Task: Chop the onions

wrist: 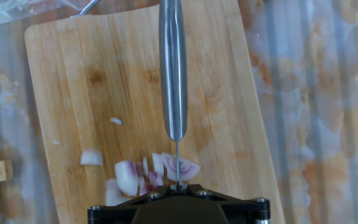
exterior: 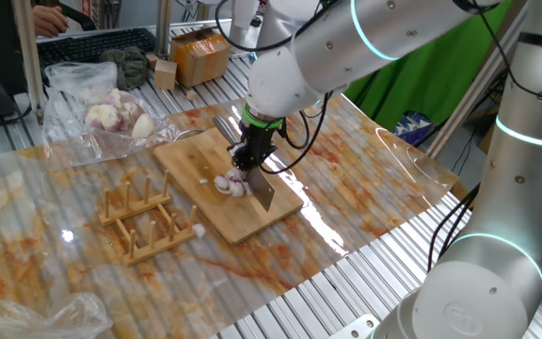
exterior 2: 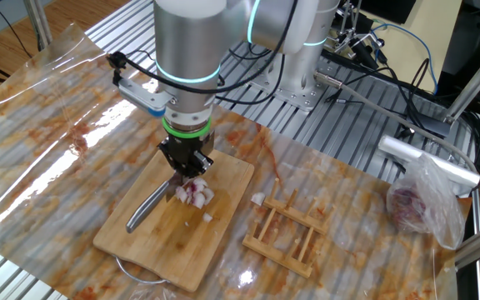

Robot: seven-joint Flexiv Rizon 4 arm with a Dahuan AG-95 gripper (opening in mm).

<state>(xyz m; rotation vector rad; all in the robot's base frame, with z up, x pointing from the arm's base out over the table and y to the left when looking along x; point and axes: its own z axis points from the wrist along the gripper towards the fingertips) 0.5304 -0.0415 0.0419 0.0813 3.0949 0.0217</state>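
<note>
A bamboo board (exterior: 192, 156) (exterior 2: 157, 244) (wrist: 92, 74) lies on the table. On it sits a small heap of cut onions (exterior: 229, 184) (exterior 2: 195, 194) (wrist: 143, 175), pale white and pink, with a few loose bits (wrist: 92, 157) beside it. My gripper (exterior: 249, 158) (exterior 2: 187, 169) (wrist: 178, 185) is shut on a steel knife (exterior: 263, 191) (exterior 2: 145, 208) (wrist: 173, 74) by its blade. The blade stands edge-down in the heap, and the handle points away from the hand. In the hand view the fingertips are mostly hidden by the hand's body.
A wooden rack (exterior: 144, 217) (exterior 2: 286, 233) stands beside the board, with one onion bit (exterior: 197, 229) (exterior 2: 257, 199) by it. A plastic bag of whole peeled bulbs (exterior: 111, 113) lies behind the board. A cardboard box (exterior: 200, 56) and my own arm (exterior: 525, 141) flank the table.
</note>
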